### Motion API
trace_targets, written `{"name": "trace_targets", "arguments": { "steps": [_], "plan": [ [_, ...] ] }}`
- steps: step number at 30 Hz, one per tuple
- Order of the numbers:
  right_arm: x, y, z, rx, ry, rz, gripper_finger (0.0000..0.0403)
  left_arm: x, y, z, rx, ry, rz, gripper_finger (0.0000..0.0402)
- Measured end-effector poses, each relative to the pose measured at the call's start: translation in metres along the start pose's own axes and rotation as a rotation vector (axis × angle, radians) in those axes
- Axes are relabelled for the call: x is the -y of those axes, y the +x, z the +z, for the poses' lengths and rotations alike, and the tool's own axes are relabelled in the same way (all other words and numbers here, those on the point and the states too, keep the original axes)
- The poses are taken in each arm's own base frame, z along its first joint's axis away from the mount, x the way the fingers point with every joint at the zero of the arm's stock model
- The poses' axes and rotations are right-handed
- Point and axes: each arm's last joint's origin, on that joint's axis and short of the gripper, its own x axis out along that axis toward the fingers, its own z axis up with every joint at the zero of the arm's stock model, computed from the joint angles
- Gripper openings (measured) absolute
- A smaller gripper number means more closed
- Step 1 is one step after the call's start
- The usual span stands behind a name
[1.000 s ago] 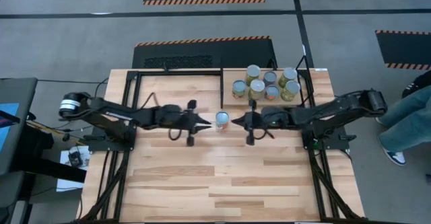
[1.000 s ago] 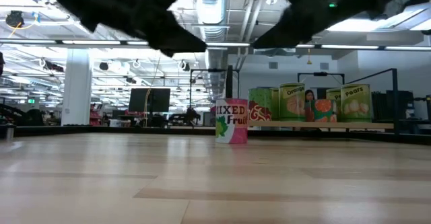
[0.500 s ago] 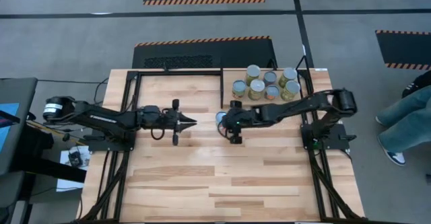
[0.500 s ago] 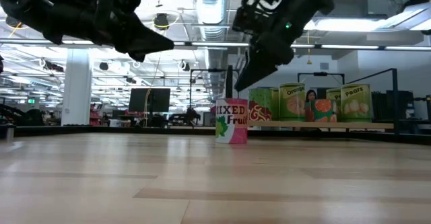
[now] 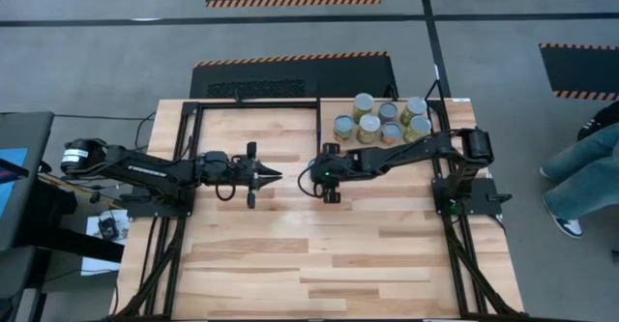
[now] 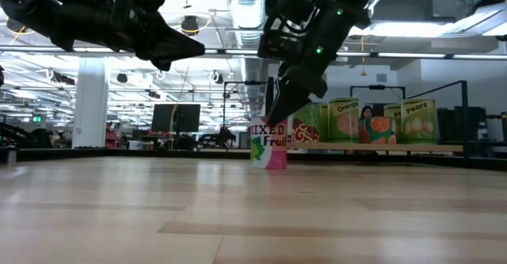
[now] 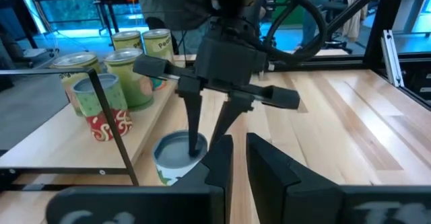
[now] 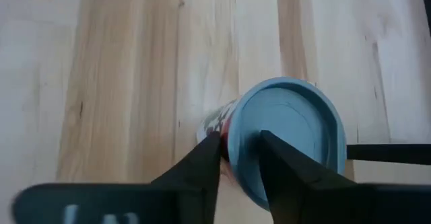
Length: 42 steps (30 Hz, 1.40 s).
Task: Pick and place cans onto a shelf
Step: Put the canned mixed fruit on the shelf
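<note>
One can (image 6: 269, 145), with a pale blue top and a "Mixed Fruit" label, stands upright on the planked table, in front of the shelf's left end. My right gripper (image 6: 279, 115) reaches down onto its top and covers it in the high view (image 5: 315, 174). My left gripper (image 5: 279, 175) is shut and empty, hanging above the table just left of the can, its tips pointing at it. Several other cans (image 5: 382, 121) stand upright together on the light plywood shelf (image 5: 453, 111) at the far right. My right gripper has the can's top rim (image 8: 232, 140) between its two fingers. One finger (image 8: 279, 157) is on the pale blue lid, the other (image 8: 205, 160) outside the wall. The fingers come from above, slanting down from the table's right. The can stands upright, its bottom flat (image 6: 277, 165) on the table.
Black frame bars (image 5: 319, 129) run along the shelf's left edge and the table's sides. A person's leg in jeans (image 5: 580, 167) shows on the floor beyond the table's right edge. Bare planks (image 5: 319, 254) lie toward the near edge.
My left gripper has drawn back from the can toward the table's left edge and then kept still. My right gripper has gone toward the table's left and down onto the can's top. The can, upright before, is still upright, shifted slightly left.
</note>
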Motion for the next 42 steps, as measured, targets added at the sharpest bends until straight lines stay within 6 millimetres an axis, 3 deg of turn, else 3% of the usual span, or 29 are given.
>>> {"name": "trace_targets", "arguments": {
  "steps": [6,10,14,19,23,26,29,33,36,42],
  "plan": [
    [0.0,-0.006,0.0,0.004,0.002,0.013,0.0018,0.0,0.0,0.0,-0.002,0.0,0.001,0.0032],
    [-0.002,-0.017,-0.001,-0.017,-0.014,0.026,0.0019,0.0,0.0,0.0,-0.004,0.0,0.001,0.0032],
    [-0.001,-0.052,-0.001,-0.01,-0.028,0.037,0.0012,0.0,0.0,-0.001,-0.009,0.0,0.001,0.0032],
    [0.01,-0.116,0.003,0.133,0.017,0.007,0.0011,0.0,0.0,-0.001,-0.013,0.0,0.006,0.0032],
    [0.041,-0.158,-0.001,0.257,0.158,-0.136,0.0012,0.0,0.0,-0.001,-0.011,0.0,0.006,0.0032],
    [0.073,-0.171,-0.006,0.314,0.278,-0.241,0.0005,0.0,0.0,0.0,-0.005,-0.005,0.011,0.0032],
    [0.106,-0.173,-0.013,0.349,0.364,-0.333,0.0005,0.0,0.0,0.001,0.005,-0.007,0.014,0.0032],
    [0.145,-0.161,-0.022,0.384,0.43,-0.307,0.0005,0.0,0.0,0.001,0.005,-0.007,0.014,0.0032],
    [0.167,-0.146,-0.028,0.346,0.455,-0.293,0.0005,-0.001,0.0,0.001,0.004,-0.004,0.024,0.0032],
    [0.199,-0.119,-0.016,0.215,0.453,-0.267,0.0006,-0.001,0.0,0.0,0.002,0.001,0.027,0.0032]
  ]
}}
